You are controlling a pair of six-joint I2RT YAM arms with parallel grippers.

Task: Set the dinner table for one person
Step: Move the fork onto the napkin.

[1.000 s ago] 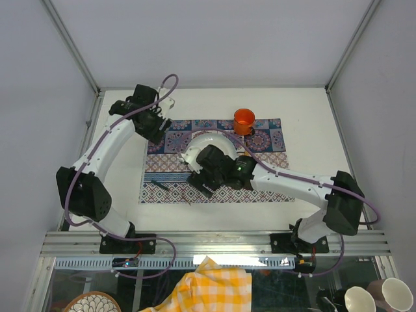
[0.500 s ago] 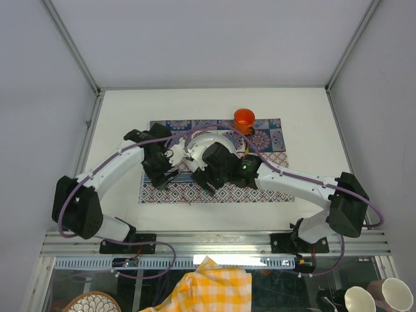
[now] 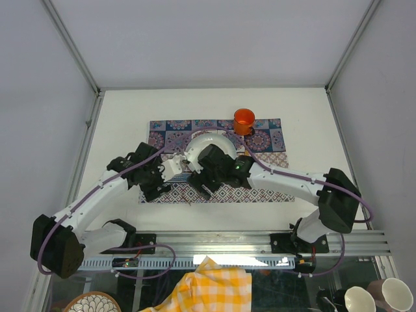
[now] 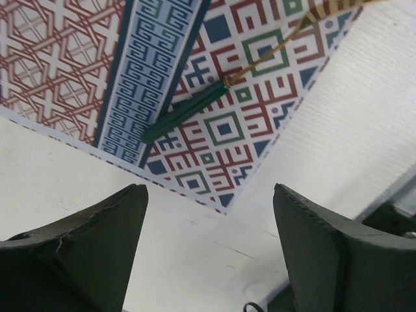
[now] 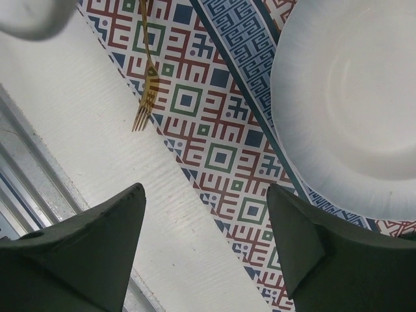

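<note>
Hovering left gripper (image 4: 208,250): is gaping, empty, facing green-handled gold fork (image 4: 185,112).
Right gripper (image 5: 205,250): is gaping, empty, beside round white plate (image 5: 351,97).
Blue-and-purple patterned cloth (image 3: 263,142): is carrying fork, plate, orange cup (image 3: 244,119).

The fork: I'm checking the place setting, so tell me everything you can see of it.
The fork has a dark green handle, plastic-looking, and a slim gold metal neck and tines. It lies flat on the patterned cloth, tines reaching its edge by the white table. Nothing else touches it.
</note>
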